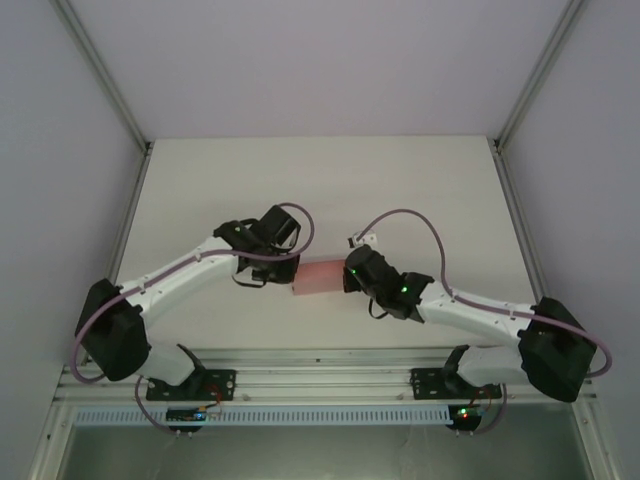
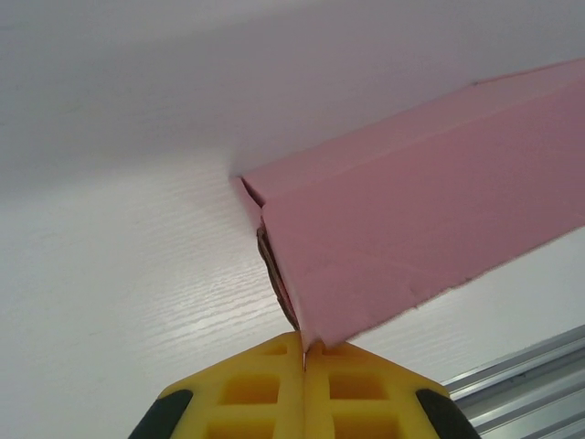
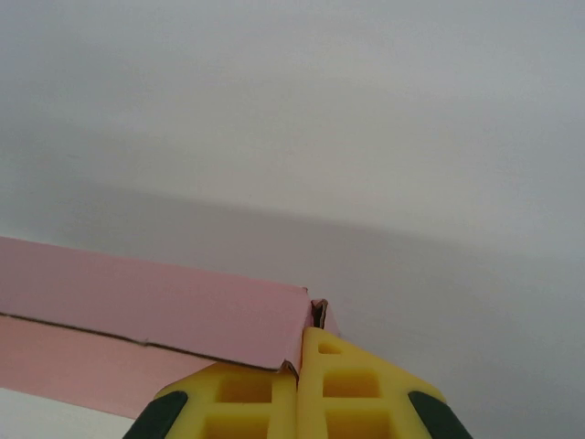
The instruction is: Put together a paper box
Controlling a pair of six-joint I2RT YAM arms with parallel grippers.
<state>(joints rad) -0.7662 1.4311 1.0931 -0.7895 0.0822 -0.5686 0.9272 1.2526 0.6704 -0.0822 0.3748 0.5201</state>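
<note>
The yellow fingers [image 2: 265, 393] of the left claw [image 2: 303, 346] are seen pressed together in the left wrist view, and the lower corner of the paper box [image 2: 411, 219] is pinched between their tips. From this corner the salmon-pink box runs away toward 2 o'clock as a long, flat folded body with one crease along its length. At its near end a small flap is tucked in, and the brown inner side of the card is shown there.

The right claw [image 3: 300, 352] is also closed, its yellow fingers [image 3: 347, 393] nearly touching, and a thin end edge of the paper box [image 3: 137, 311] is gripped between them. From there the box stretches toward 9 o'clock, with one panel overlapping another.

In the top view the paper box [image 1: 320, 278] is found between the two claws: the left claw [image 1: 285, 268] is placed at its 9 o'clock end and the right claw [image 1: 350, 275] at its 3 o'clock end. The box is located over the near middle part of the white surface [image 1: 320, 190], with the aluminium rail [image 1: 320, 365] at its 6 o'clock. Whether the box touches the surface cannot be told.
</note>
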